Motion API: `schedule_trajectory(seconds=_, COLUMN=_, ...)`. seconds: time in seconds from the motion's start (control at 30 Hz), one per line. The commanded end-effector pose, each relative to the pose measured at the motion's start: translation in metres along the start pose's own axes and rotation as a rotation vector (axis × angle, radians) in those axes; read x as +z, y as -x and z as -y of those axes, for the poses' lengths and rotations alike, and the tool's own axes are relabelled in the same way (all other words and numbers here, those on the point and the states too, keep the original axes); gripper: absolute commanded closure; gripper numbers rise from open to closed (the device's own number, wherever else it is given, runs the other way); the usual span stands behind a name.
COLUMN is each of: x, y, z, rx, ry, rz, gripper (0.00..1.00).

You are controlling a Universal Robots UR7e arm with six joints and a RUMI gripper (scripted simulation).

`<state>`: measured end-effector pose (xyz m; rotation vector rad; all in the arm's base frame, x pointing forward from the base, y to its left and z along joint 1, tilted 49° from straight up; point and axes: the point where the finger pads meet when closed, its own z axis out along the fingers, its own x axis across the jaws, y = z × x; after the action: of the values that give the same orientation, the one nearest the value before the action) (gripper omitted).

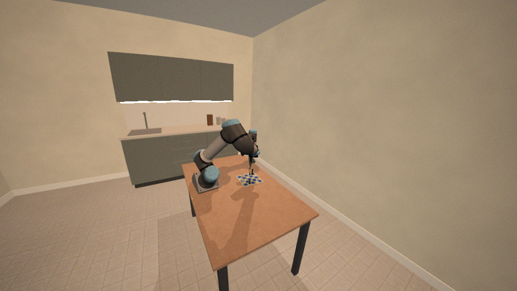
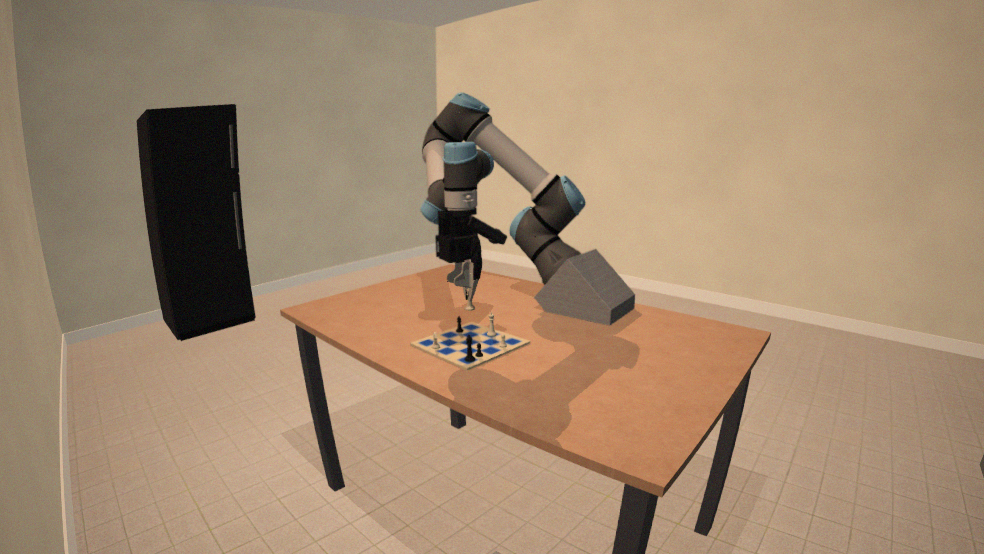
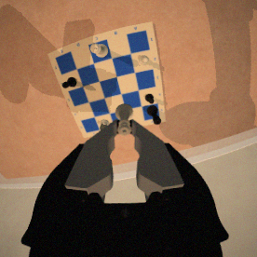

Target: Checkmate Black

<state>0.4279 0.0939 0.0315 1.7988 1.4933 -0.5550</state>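
Note:
A small blue-and-cream chessboard (image 2: 472, 345) lies on the wooden table; it also shows in the wrist view (image 3: 111, 76) and in the top view (image 1: 249, 179). My gripper (image 3: 124, 120) (image 2: 470, 298) is shut on a white piece (image 3: 124, 113) and holds it above the board's near edge; in the exterior view the gripper (image 2: 468, 285) hangs well above the board with the piece at its tips. On the board stand a white piece (image 3: 98, 47), a small white piece (image 3: 143, 59), another small white piece (image 3: 104, 123), a black piece (image 3: 69, 83) and two black pieces (image 3: 153, 112) close together.
The arm's grey base (image 2: 585, 287) stands on the table behind the board. A black fridge (image 2: 196, 218) stands by the far wall. A kitchen counter (image 1: 169, 152) runs behind the table. The table edge lies close beyond the board in the wrist view.

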Motion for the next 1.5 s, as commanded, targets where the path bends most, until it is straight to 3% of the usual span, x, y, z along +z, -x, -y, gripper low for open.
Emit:
schedule_trajectory(seconds=0.0, x=0.0, y=0.0, z=0.0, rx=-0.222, ry=0.007, rz=-0.017, gripper=1.0)
schedule_trajectory(seconds=0.7, x=-0.001, y=-0.003, z=-0.005, rx=-0.945, ry=0.015, rz=-0.014, gripper=1.0)
schedule_trajectory(seconds=1.47, x=-0.001, y=-0.009, z=-0.011, rx=-1.46, ry=0.02, rz=-0.01, gripper=1.0)
